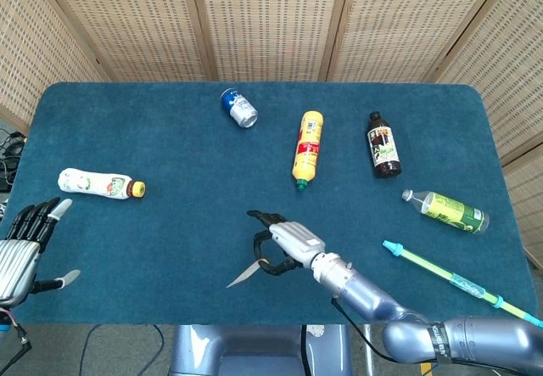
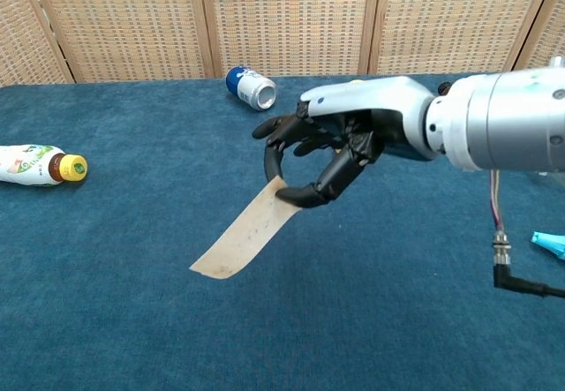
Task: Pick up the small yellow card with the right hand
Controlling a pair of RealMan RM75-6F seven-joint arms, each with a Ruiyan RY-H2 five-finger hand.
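Card (image 2: 246, 235) pinched in my right hand (image 2: 340, 148), thumb and fingers closed on its top edge; it hangs tilted, clear of the blue table (image 1: 153, 232). I see my left hand (image 1: 21, 244) at the table's near-left edge, fingers spread, holding nothing.

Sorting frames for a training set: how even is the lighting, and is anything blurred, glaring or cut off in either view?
Head view: soft, even light, faint shadows, no glare; the card shows thin and edge-on under the right hand; the left hand is cropped at the frame's edge. Chest view: sharp overall; the right hand looms large and near, its arm is cut off at the right, and the card looks pale tan.
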